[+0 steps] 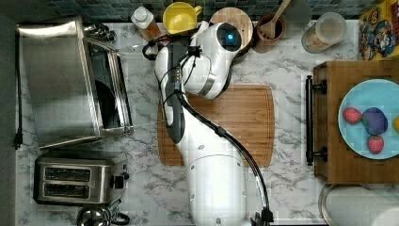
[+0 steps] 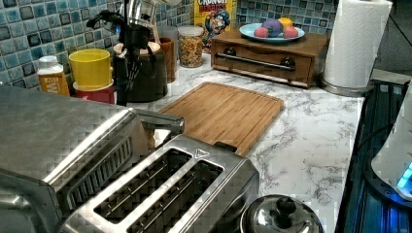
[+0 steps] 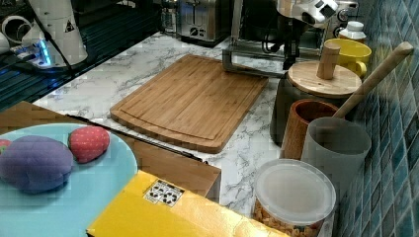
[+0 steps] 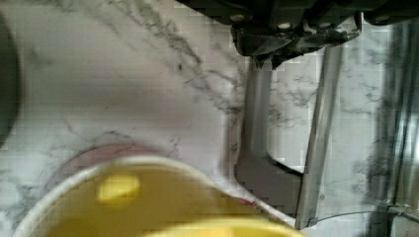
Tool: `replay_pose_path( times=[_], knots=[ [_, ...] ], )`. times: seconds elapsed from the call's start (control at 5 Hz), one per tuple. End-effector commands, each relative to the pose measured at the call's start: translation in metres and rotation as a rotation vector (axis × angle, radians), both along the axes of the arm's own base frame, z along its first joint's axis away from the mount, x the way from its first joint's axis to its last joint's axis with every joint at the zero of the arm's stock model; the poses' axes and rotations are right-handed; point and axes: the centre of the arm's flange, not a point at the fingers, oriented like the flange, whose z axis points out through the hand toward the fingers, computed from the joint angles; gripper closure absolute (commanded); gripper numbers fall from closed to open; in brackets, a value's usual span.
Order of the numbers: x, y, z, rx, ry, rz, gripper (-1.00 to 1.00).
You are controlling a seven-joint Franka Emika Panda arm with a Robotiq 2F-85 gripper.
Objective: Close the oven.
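The oven [image 1: 56,80] is a big steel box at the top view's left, with a dark inside. Its glass door [image 1: 141,84] hangs dropped open over the marble. The door's metal bar handle [image 3: 252,68] lies just past the cutting board's far edge; in the left view the handle [image 2: 160,120] pokes out beside the oven [image 2: 58,136]. My gripper [image 2: 127,82] hangs a little above the handle's end nearest the yellow cup [image 2: 91,68]. In the wrist view the gripper [image 4: 296,39] sits just over the handle [image 4: 257,108] and the glass edge.
A two-slot toaster [image 1: 75,181] stands beside the oven. A wooden cutting board [image 1: 235,122] lies mid-counter under my arm. Along the tiled wall stand a bottle [image 1: 143,19], a lidded dark canister [image 3: 316,79], a spoon holder [image 1: 270,26] and a cereal jar [image 1: 327,30]. A wooden drawer box [image 1: 329,122] holds a fruit plate.
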Motion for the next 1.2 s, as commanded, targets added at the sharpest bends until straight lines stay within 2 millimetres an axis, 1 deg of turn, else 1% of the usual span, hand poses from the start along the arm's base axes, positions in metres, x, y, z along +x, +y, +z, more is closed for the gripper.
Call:
replay_pose_path(
  times=[0.2, 0.4, 0.6, 0.8, 1.0, 1.2],
  knots=[
    [0.011, 0.026, -0.006, 0.013, 0.198, 0.001, 1.0],
    [0.019, 0.015, -0.002, 0.03, 0.286, -0.046, 1.0],
    [0.025, 0.009, 0.013, 0.116, 0.364, -0.11, 1.0],
    [0.013, 0.026, 0.048, 0.205, 0.311, -0.097, 1.0],
    [-0.001, 0.062, 0.084, 0.255, 0.257, -0.021, 1.0],
    [-0.021, 0.11, 0.115, 0.242, 0.209, 0.043, 1.0]
  ],
)
